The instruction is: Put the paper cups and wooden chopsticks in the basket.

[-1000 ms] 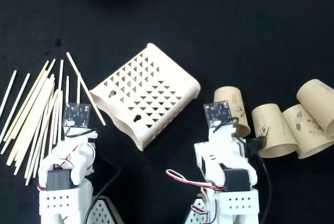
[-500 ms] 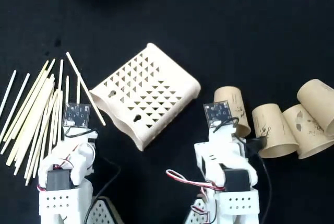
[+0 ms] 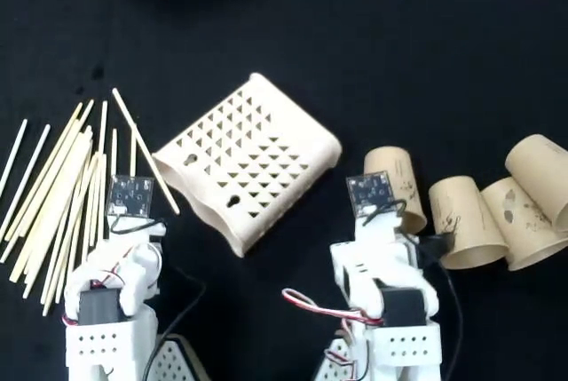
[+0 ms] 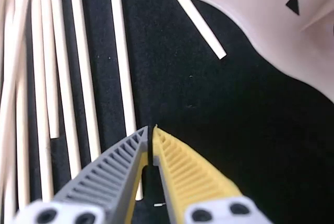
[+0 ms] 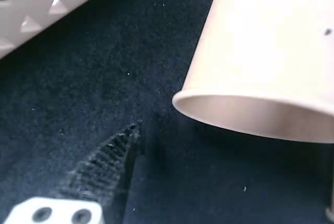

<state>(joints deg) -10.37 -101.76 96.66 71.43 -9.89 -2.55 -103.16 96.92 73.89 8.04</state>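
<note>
High view, paper cups (image 3: 470, 221), markings (image 3: 449, 219) illegible

A cream basket (image 3: 248, 161) with triangular cut-outs lies in the middle, perforated face up. Loose wooden chopsticks (image 3: 62, 190) lie fanned to its left, and four tan paper cups (image 3: 461, 219) lie toppled to its right.

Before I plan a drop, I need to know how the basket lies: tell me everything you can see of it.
The basket is pale cream, plastic-looking, and roughly rectangular with rounded corners. It lies askew on the black table. The broad face turned up has rows of triangular holes and two keyhole-shaped slots. No open mouth shows from above, so it seems overturned or on its side. One wooden chopstick passes its corner, touching or nearly so. The nearest paper cup lies apart from it.
</note>
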